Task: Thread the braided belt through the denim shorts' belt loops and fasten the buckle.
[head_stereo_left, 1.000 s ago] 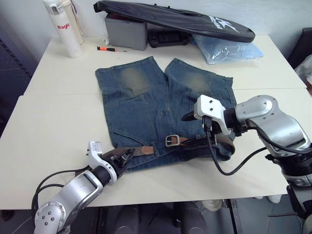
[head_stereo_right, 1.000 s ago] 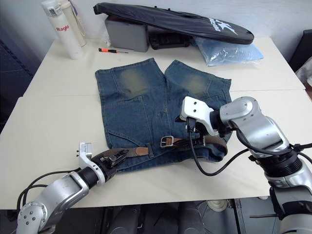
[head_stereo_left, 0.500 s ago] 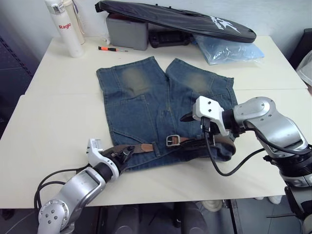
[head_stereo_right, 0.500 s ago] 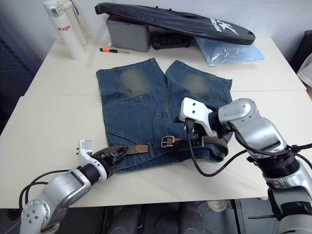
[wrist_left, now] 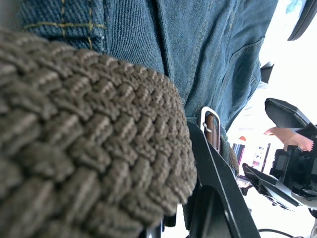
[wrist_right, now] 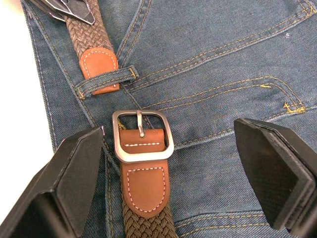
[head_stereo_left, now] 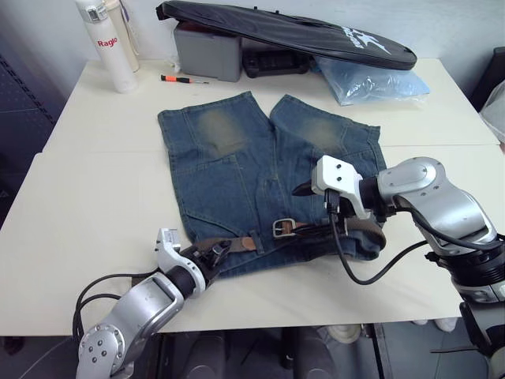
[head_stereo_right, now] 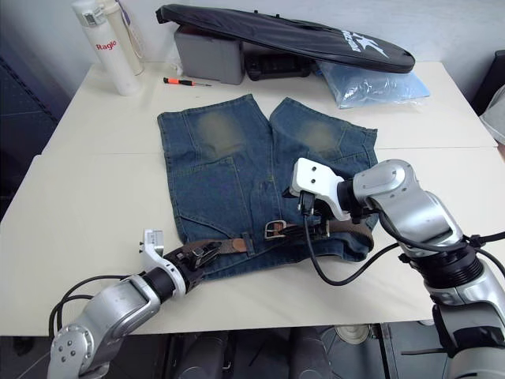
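Left gripper (head_stereo_left: 211, 254): pinches the braided belt (wrist_right: 93, 27) a short way behind its tan leather tip, at the near left corner of the denim shorts (head_stereo_left: 237, 170). In the left wrist view the weave sits pressed against one black finger.

Belt tip: lies ahead of the left gripper, toward the robot's right. The right wrist view shows the tan tip already tucked under one of the belt loops (wrist_right: 106, 79), poking a little way through.

Belt long axis: runs left to right along the waistband, which is the near edge of the shorts. Feeding therefore goes rightward, along the strap's own length.

Buckle (wrist_right: 142, 136): lies flat on the denim just beyond the tip, prong resting across the frame. Tip and buckle are near one another but apart.

Right gripper (head_stereo_right: 312, 217): spread wide, holding nothing. It hovers over the buckle, one pad on either side of it in the right wrist view.

Nearer arm: the left holds the tip end; the right is closer to the buckle.

Key relation: tip and buckle frame lie nearly in line, so the tip likely needs a further push rightward.

Edges and room: the table (head_stereo_left: 95, 189) edge runs well behind the left gripper, leaving room to draw back. Bare table lies to the left of it.
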Controlling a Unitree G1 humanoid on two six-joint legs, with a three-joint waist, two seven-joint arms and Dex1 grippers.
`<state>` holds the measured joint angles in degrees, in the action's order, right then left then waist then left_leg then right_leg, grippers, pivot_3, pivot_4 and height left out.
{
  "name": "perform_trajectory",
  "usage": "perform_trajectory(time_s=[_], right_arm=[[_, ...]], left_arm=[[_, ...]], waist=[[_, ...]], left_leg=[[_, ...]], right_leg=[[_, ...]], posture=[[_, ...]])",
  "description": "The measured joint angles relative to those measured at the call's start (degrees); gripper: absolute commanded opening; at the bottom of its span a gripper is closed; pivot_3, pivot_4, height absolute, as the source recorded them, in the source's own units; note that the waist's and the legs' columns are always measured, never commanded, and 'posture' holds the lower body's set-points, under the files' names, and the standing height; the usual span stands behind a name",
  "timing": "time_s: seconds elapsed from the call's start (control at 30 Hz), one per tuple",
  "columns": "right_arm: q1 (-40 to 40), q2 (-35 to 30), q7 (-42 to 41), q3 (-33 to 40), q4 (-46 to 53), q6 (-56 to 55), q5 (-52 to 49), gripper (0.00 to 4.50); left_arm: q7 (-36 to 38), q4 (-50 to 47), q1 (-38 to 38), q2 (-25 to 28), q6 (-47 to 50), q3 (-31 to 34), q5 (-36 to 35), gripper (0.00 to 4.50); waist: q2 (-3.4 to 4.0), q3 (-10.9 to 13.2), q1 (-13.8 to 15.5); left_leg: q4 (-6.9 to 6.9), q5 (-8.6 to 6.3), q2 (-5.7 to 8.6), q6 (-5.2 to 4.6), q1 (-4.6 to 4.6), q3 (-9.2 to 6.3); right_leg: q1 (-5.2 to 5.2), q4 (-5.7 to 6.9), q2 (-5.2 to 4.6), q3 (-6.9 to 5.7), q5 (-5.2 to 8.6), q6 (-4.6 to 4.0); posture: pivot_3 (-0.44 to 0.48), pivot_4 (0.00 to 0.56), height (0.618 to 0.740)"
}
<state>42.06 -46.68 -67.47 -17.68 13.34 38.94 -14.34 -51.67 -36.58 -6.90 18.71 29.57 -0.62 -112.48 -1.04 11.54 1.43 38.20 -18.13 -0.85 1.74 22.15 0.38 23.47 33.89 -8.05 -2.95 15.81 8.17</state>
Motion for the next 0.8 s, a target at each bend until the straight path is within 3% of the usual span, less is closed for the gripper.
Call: perform_trajectory(time_s=[0.3,0.8], right_arm=[[-0.01,0.0,-0.5,-0.09,0.02,0.02,0.36,4.49],[1.2,0.0,-3.28,-2.08,0.8,0.28,0.8,4.49]], left_arm=[[1.41,2.04,-0.41,-5.0,-1.91,-0.64,0.0,0.0],[4.25,8.4,5.64,-2.76,1.99,-5.14,0.2,0.0]], waist=[[0.03,-0.02,0.01],[0.14,-0.08,0.33]], left_leg=[[0.0,0.0,0.0,0.0,-0.02,0.0],[0.11,0.02,0.02,-0.04,-0.03,-0.03]], right_leg=[[0.0,0.01,0.01,0.0,0.0,0.0],[-0.08,0.04,0.0,0.0,-0.04,0.02]], posture=[[0.0,0.15,0.74],[0.0,0.15,0.74]])
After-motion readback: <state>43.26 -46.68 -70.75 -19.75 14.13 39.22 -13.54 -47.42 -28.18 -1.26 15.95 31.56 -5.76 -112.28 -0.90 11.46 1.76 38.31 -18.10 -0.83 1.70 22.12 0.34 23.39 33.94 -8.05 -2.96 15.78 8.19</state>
